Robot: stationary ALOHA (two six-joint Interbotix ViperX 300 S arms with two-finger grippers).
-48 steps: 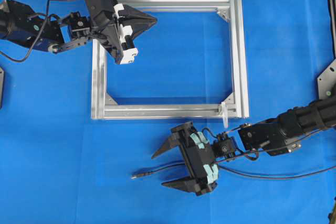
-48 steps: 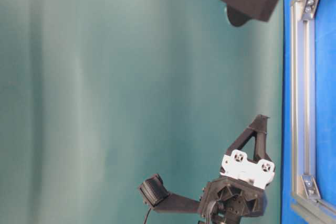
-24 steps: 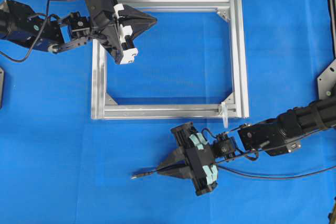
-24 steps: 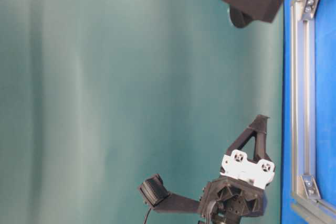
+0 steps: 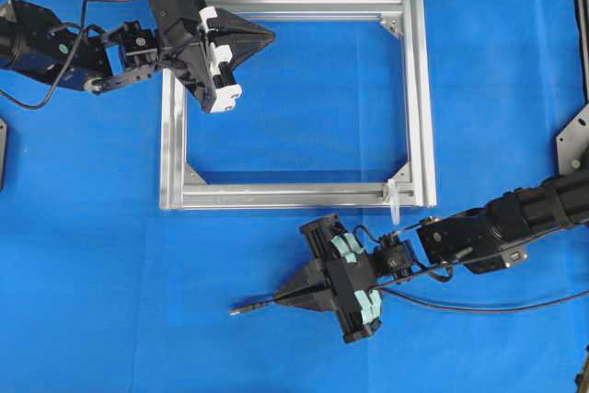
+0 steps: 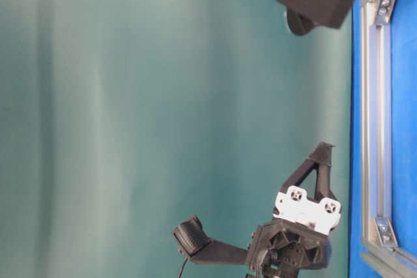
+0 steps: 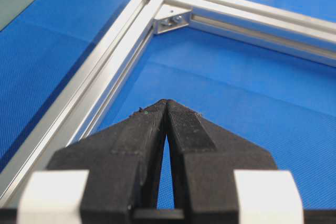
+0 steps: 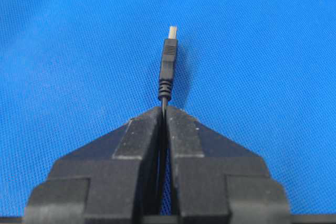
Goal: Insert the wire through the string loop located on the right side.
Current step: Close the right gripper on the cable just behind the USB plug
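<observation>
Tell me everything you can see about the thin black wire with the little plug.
The wire is thin, black and flexible, running from the right edge across the blue cloth below the silver frame. It ends in a slim black plug with ribbed strain relief and a silvery tip. The right gripper is shut on it just behind the plug, which sticks out ahead of the fingertips.

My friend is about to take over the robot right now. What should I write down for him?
Right hand: shut on the wire, pinching it just behind the plug, which sticks out in front.
Left hand: shut, holding nothing, over the silver frame's top-left corner.
The string loop stands on the frame's bottom bar near the right corner.
Done: wire is grabbed.
Left: carry the plug to the loop and push it through.
</observation>
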